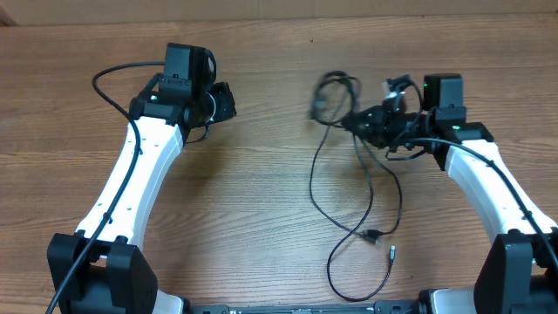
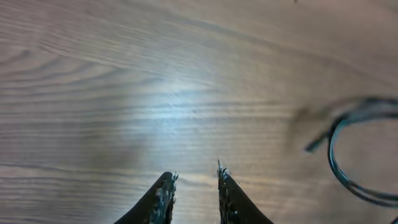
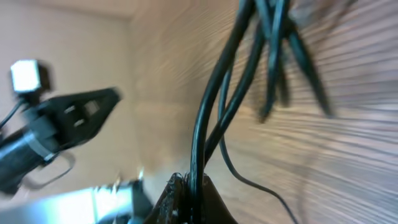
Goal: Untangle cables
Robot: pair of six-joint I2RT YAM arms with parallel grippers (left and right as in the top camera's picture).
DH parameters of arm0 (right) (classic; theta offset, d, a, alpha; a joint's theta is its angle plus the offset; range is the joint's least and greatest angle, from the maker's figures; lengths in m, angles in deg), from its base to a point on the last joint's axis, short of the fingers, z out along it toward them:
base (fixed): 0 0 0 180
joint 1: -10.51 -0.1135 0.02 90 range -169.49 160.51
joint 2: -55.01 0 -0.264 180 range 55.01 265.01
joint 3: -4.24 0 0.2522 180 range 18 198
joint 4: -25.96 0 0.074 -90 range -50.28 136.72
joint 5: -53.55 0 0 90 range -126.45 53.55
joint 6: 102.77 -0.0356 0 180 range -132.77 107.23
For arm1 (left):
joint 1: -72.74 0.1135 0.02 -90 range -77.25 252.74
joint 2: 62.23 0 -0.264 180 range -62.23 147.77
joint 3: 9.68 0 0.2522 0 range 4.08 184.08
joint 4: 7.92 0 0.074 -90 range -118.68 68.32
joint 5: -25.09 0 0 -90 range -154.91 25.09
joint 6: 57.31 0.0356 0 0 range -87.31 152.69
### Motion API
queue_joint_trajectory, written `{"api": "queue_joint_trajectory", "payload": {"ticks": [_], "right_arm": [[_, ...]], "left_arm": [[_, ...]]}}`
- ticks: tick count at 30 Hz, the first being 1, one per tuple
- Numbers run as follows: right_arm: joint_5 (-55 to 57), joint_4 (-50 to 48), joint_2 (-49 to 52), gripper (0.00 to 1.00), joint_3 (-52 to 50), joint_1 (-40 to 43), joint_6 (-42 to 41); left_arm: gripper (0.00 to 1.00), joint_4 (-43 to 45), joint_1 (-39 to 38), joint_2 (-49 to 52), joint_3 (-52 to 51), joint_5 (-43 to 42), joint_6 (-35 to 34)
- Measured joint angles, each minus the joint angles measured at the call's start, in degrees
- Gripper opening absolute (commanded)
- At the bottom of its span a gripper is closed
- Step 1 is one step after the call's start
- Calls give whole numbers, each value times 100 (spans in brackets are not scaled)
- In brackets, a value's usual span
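Observation:
The cables (image 1: pixel 336 98) are thin black cords bunched in loops at the back right. Long strands trail toward the front, ending in small plugs (image 1: pixel 373 235). My right gripper (image 1: pixel 364 122) is shut on the bundle. In the right wrist view the cords (image 3: pixel 214 93) rise from between its closed jaws (image 3: pixel 191 182). My left gripper (image 1: pixel 223 102) hovers at the back left, well apart from the bundle. Its fingers (image 2: pixel 164 186) stand a little apart over bare wood, with nothing between them (image 2: pixel 196 177). A cable loop (image 2: pixel 339 168) shows at the right edge of the left wrist view.
The wooden table (image 1: pixel 253 209) carries a loose strand that curls near the front edge (image 1: pixel 349 295). The left arm's own thick wire (image 1: pixel 109 83) arcs at the back left. The left gripper (image 3: pixel 78 115) appears blurred across the table in the right wrist view.

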Motion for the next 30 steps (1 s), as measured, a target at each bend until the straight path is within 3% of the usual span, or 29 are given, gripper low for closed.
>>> {"api": "queue_joint_trajectory", "payload": {"ticks": [9, 22, 30], "right_arm": [[439, -426, 4, 4, 0, -273, 184], [1528, -968, 4, 4, 0, -2251, 522], [1615, -798, 4, 4, 0, -2398, 546]], "left_arm": [[30, 101, -2, 68, 0, 13, -557], [32, 568, -2, 455, 0, -179, -651], [33, 518, -2, 455, 0, -179, -487]]}}
